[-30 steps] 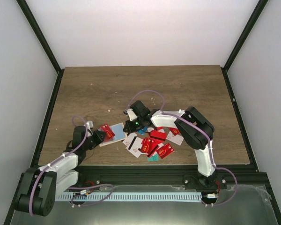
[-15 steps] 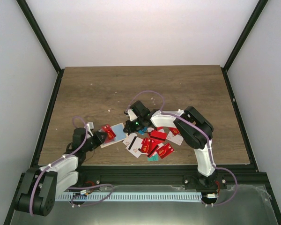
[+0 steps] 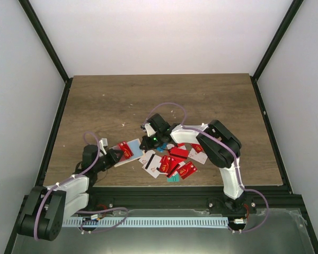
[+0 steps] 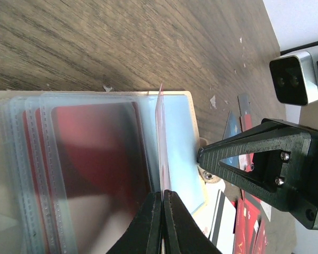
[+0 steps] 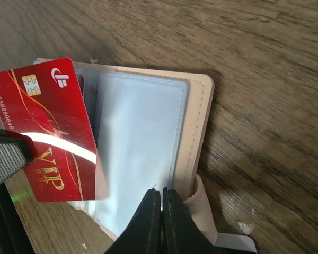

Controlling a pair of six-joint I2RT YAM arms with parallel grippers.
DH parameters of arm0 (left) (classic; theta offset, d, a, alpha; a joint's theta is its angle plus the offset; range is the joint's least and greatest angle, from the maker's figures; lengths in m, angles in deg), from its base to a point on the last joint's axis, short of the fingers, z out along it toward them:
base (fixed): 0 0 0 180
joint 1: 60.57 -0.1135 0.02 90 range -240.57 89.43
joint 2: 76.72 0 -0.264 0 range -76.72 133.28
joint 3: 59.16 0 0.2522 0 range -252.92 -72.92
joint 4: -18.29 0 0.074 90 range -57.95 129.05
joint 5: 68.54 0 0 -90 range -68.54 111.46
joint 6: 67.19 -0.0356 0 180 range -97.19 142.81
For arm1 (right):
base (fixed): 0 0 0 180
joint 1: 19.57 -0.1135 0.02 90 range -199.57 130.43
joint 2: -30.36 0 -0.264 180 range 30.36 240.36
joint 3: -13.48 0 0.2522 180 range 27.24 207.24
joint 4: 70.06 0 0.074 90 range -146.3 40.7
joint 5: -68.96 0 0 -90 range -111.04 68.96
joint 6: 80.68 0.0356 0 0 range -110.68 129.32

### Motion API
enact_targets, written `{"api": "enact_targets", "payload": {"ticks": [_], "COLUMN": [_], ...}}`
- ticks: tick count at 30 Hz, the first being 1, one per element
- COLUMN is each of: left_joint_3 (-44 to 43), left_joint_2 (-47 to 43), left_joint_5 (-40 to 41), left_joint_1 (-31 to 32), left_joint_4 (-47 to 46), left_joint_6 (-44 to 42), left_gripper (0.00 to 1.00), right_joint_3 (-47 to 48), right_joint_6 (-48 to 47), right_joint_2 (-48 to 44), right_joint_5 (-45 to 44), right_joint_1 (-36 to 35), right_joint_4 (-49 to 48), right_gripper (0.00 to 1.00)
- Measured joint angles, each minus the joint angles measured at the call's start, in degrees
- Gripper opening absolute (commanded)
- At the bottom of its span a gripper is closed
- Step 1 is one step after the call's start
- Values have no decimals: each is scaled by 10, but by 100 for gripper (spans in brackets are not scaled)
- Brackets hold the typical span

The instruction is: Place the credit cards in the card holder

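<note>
1. The left gripper [image 4: 162, 198] is clamped on a red card [image 5: 50, 132], holding it tilted over the open card holder [image 5: 199, 121]. The holder lies flat on the table [image 3: 148, 95], just left of the loose cards [image 3: 172, 161].
2. The right gripper [image 5: 160, 198] is closed too, with its tips at one edge of a clear pocket [image 5: 138, 143]. I cannot tell whether it pinches the film or only pins the holder down.
3. The card seems to hover over the pockets rather than sit in a mouth. If pushed at this angle, its corner could snag the film, buckle it, or slide between two sleeves.
4. The holder looks light. If the right tips slip off, the push would likely shove the holder along the wood.
5. The red card reads "VIP" in gold. It also has a chip, a white logo and a number starting "NO: 8888", with the rest hidden.
</note>
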Motion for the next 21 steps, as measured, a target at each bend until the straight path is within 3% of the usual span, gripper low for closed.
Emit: {"api": "enact_targets", "payload": {"ticks": [11,21], "left_joint_3": [0,0], "left_joint_2": [-85,-23], "left_joint_5": [39,42], "left_joint_1": [0,3], "left_joint_4": [73,43], "left_joint_6": [-5,3], "left_gripper": [4,4], "right_joint_3": [0,2], "right_joint_6": [4,4], "right_joint_2": [2,6], "right_joint_5": [3,10], "right_joint_1": [0,0], "right_joint_4": [-1,-6], "right_gripper": [1,1]}}
